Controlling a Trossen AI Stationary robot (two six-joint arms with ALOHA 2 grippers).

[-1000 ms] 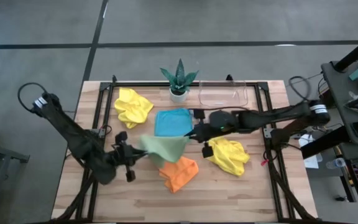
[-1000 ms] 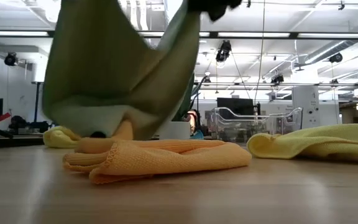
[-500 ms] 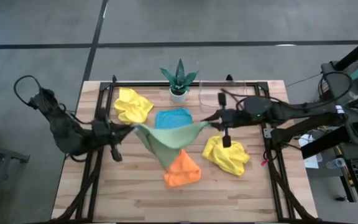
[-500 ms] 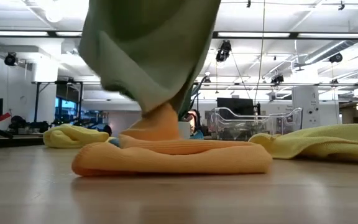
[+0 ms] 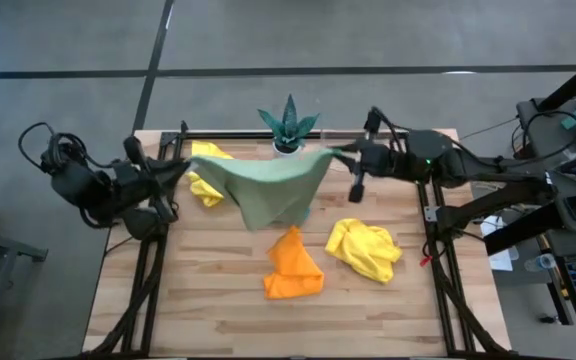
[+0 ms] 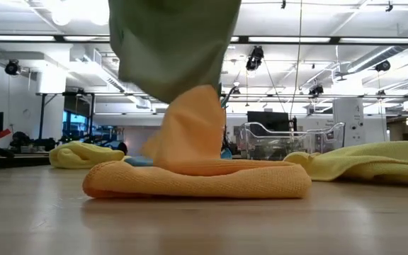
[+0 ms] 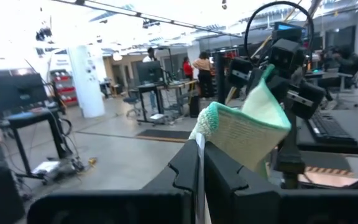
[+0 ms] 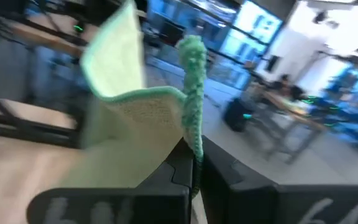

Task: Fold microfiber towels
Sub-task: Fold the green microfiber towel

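Observation:
A sage green towel (image 5: 268, 185) hangs spread between my two grippers above the table's far middle; the low view shows its lower part (image 6: 176, 42). My left gripper (image 5: 190, 166) is shut on its left corner and my right gripper (image 5: 336, 153) is shut on its right corner. Below it an orange towel (image 5: 293, 268) lies bunched on the table, with a peak (image 6: 190, 127) rising toward the green towel. One yellow towel (image 5: 366, 248) lies crumpled at the right. Another yellow towel (image 5: 203, 182) lies at the far left, partly hidden behind the green towel. My left gripper pinches the green towel's corner (image 7: 211, 127) between its two fingers, which lie about level and point toward the table's right. The corner sticks out past the fingertips and the towel hangs clear of the table. My right gripper pinches the opposite corner (image 8: 193, 134) between its two fingers, level, pointing toward the table's left. The towel's edge stands up past the fingertips. The top edge runs across to the other gripper and the rest hangs below.
A spiky potted plant (image 5: 288, 125) stands at the far edge, right behind the hanging towel. A clear plastic tray (image 6: 282, 138) sits at the far right. Bare wood (image 5: 208, 310) runs along the near edge.
Both grippers have risen, gone toward the far edge and drawn apart, turning from slanting down to about level. The green towel, bunched low over the orange one before, is now lifted and spread between them. The orange towel has been drawn up into a peak.

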